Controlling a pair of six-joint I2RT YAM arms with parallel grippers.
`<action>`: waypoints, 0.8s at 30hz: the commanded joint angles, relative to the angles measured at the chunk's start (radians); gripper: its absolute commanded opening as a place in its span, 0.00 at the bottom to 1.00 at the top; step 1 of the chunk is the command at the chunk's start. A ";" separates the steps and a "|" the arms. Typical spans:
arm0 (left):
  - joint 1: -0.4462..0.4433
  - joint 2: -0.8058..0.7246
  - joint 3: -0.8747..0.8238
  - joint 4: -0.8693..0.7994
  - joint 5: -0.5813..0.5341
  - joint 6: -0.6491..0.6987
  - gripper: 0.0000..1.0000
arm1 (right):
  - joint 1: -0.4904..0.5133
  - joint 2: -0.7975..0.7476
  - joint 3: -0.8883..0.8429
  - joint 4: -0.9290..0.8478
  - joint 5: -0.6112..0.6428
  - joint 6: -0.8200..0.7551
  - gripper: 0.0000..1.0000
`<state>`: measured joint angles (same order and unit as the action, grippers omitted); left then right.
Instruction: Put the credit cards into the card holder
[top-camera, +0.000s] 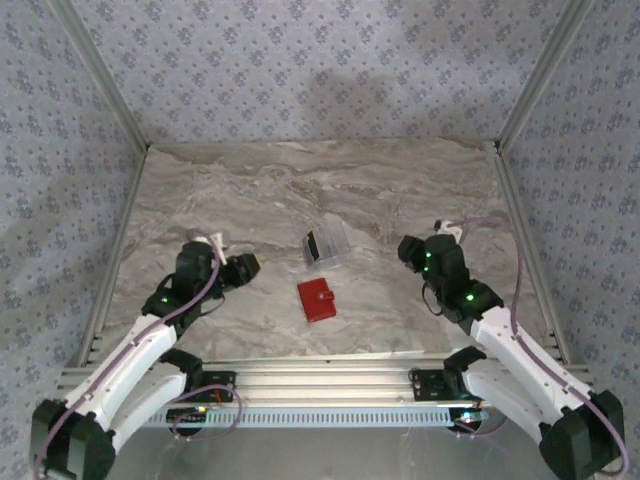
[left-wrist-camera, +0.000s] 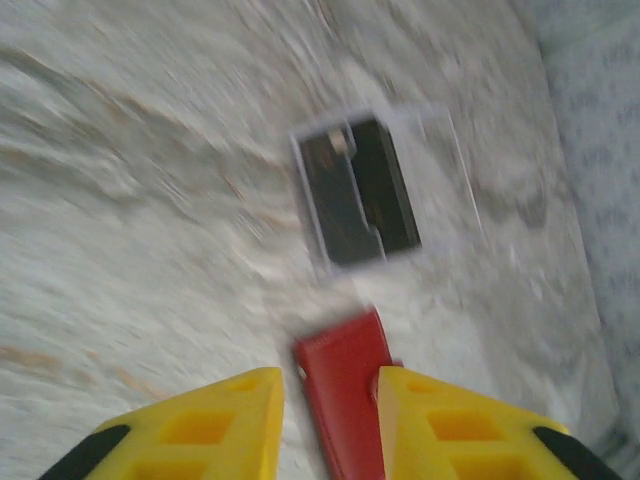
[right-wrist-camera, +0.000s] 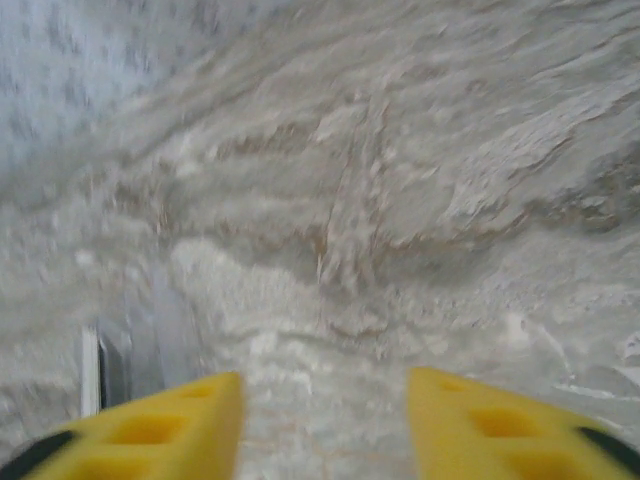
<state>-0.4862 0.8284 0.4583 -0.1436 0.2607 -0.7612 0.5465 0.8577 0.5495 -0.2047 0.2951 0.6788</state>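
The card holder (top-camera: 318, 300), a small red wallet, lies closed on the marble table just in front of the centre. Behind it the dark credit cards (top-camera: 313, 247) stand inside a clear plastic box (top-camera: 332, 236). My left gripper (top-camera: 250, 265) hovers left of the wallet, well apart from it, jaws open and empty. In the blurred left wrist view the card holder (left-wrist-camera: 340, 390) shows on the table beyond the yellow fingers (left-wrist-camera: 225, 420), with the credit cards (left-wrist-camera: 355, 190) farther on. My right gripper (top-camera: 408, 248) is to the right of the box, open and empty, its fingers (right-wrist-camera: 170, 425) spread over bare table.
The marble table (top-camera: 400, 190) is walled by patterned panels on three sides, with metal rails along the left, right and near edges. The clear box (right-wrist-camera: 130, 350) shows at the left edge of the right wrist view.
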 joint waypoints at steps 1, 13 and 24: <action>-0.082 0.095 0.007 0.136 0.059 -0.017 0.19 | 0.122 0.083 0.015 -0.018 0.049 -0.017 0.26; -0.195 0.470 0.109 0.294 0.097 -0.007 0.00 | 0.424 0.430 0.170 0.077 -0.028 -0.153 0.30; -0.204 0.607 0.152 0.314 0.091 0.016 0.00 | 0.474 0.649 0.262 0.108 -0.118 -0.162 0.26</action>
<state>-0.6781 1.4055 0.5896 0.1390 0.3374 -0.7681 1.0111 1.4796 0.7795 -0.1040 0.1986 0.5301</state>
